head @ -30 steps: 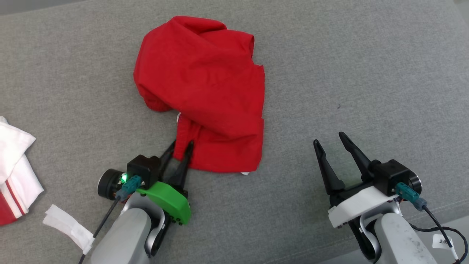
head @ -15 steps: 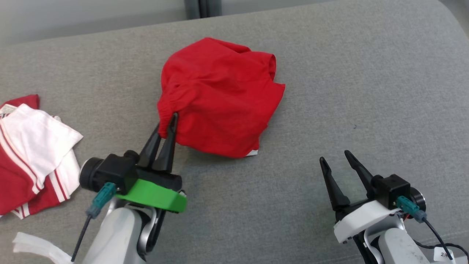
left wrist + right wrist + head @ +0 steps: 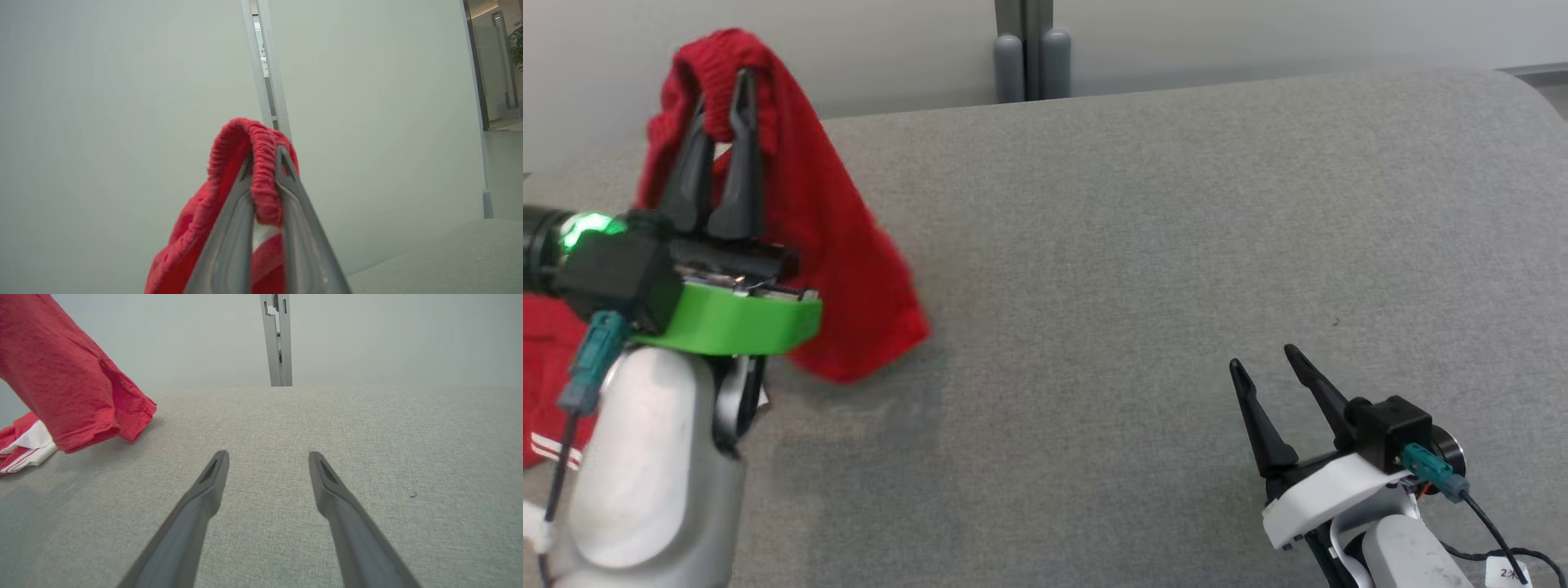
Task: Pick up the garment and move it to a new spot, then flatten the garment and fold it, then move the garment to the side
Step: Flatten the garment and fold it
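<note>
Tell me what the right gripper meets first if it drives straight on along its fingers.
Probably the grey padded surface, since the open right gripper tilts slightly down across it, though depth is unclear. The red garment hangs well aside.

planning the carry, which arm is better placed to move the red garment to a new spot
Left. The left gripper grips the red garment by its elastic band, the cloth hanging from it. The right gripper is open and empty over the grey surface, apart from the cloth.

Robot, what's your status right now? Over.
Left gripper jaws shut on red shorts at waistband, shorts hanging over grey fabric surface. Right gripper open, holding nothing. Red-and-white clothes lying left, not blocking.
</note>
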`<state>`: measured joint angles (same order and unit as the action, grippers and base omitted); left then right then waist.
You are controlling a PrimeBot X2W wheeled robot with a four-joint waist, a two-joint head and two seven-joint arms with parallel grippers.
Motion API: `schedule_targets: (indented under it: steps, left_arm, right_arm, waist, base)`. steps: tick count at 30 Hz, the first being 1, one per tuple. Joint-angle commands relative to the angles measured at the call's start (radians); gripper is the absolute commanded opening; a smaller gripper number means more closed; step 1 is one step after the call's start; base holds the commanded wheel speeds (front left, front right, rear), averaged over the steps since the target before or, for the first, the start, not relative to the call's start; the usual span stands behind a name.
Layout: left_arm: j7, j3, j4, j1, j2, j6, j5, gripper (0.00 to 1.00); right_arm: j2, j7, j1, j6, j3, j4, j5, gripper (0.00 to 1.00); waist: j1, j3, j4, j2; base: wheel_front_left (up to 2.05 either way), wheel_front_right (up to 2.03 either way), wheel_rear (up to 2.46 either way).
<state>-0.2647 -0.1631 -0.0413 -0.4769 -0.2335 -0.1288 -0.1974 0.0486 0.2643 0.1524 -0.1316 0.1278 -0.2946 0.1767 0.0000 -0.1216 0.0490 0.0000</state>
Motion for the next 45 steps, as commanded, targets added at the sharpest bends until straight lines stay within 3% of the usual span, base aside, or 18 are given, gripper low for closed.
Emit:
schedule_targets:
  steps: [1, 4, 8, 9, 10, 11, 15, 19, 27, 34, 45]
  left_arm:
    - [0.000, -0.043, -0.017, -0.032, -0.001, -0.002, 0.007, 0.00]
    - [0.000, -0.158, -0.088, -0.087, -0.004, -0.002, 0.006, 0.00]
    - [0.000, -0.327, -0.250, -0.116, 0.046, -0.002, -0.033, 0.00]
    - [0.000, -0.357, -0.284, -0.118, 0.056, -0.002, -0.036, 0.14]
    - [0.000, -0.397, -0.337, -0.110, 0.074, -0.002, -0.053, 0.46]
    - [0.000, -0.419, -0.364, -0.108, 0.088, -0.002, -0.064, 1.00]
    - [0.000, -0.514, -0.448, -0.082, 0.120, -0.002, -0.093, 1.00]
    - [0.000, -0.521, -0.475, -0.051, 0.125, -0.002, -0.121, 1.00]
    - [0.000, -0.369, -0.447, 0.043, 0.115, 0.014, -0.100, 1.00]
    - [0.000, -0.220, -0.370, 0.137, 0.136, 0.021, -0.067, 1.00]
    - [0.000, -0.115, -0.330, 0.229, 0.174, 0.003, -0.023, 1.00]
  right_arm:
    - [0.004, 0.000, -0.015, 0.002, -0.002, 0.002, 0.007, 1.00]
    - [0.004, 0.000, -0.011, 0.002, 0.001, 0.000, 0.009, 1.00]
    - [0.004, 0.000, -0.005, 0.002, 0.002, -0.003, 0.010, 1.00]
    - [0.003, 0.000, -0.002, 0.002, 0.002, -0.003, 0.010, 1.00]
    - [0.004, 0.000, 0.000, 0.002, 0.001, -0.001, 0.009, 1.00]
    - [0.004, 0.000, 0.001, 0.002, 0.000, 0.001, 0.008, 1.00]
    - [0.004, 0.000, 0.006, 0.002, -0.011, 0.009, 0.002, 1.00]
    - [0.003, 0.000, 0.009, 0.002, -0.028, 0.013, -0.009, 1.00]
    - [0.003, 0.000, 0.032, 0.002, -0.004, 0.015, -0.042, 1.00]
    - [0.004, 0.000, 0.107, 0.002, 0.109, 0.016, -0.093, 1.00]
    - [0.005, 0.000, 0.272, 0.002, 0.291, -0.180, -0.130, 1.00]
  waist:
    - [0.0000, -0.012, 0.024, 0.0000]
    - [0.0000, -0.029, 0.054, 0.0000]
    - [0.0000, -0.056, 0.098, 0.0000]
    - [0.0000, -0.062, 0.106, 0.0000]
    - [0.0000, -0.069, 0.115, 0.0000]
    - [0.0000, -0.075, 0.120, 0.0000]
    - [0.0000, -0.094, 0.124, 0.0000]
    - [0.0000, -0.100, 0.093, 0.0000]
    - [0.0000, -0.085, -0.002, 0.0000]
    - [0.0000, -0.082, -0.082, 0.0000]
    - [0.0000, -0.092, -0.192, 0.0000]
  base:
    - [0.00, 0.00, 0.00]
    - [0.00, 0.00, 0.00]
    - [0.00, 0.00, 0.00]
    - [0.00, 0.00, 0.00]
    - [0.00, 0.00, 0.00]
    - [0.00, 0.00, 0.00]
    - [0.00, 0.00, 0.00]
    - [0.00, 0.00, 0.00]
    - [0.00, 0.00, 0.00]
    - [0.00, 0.00, 0.00]
    - [0.00, 0.00, 0.00]
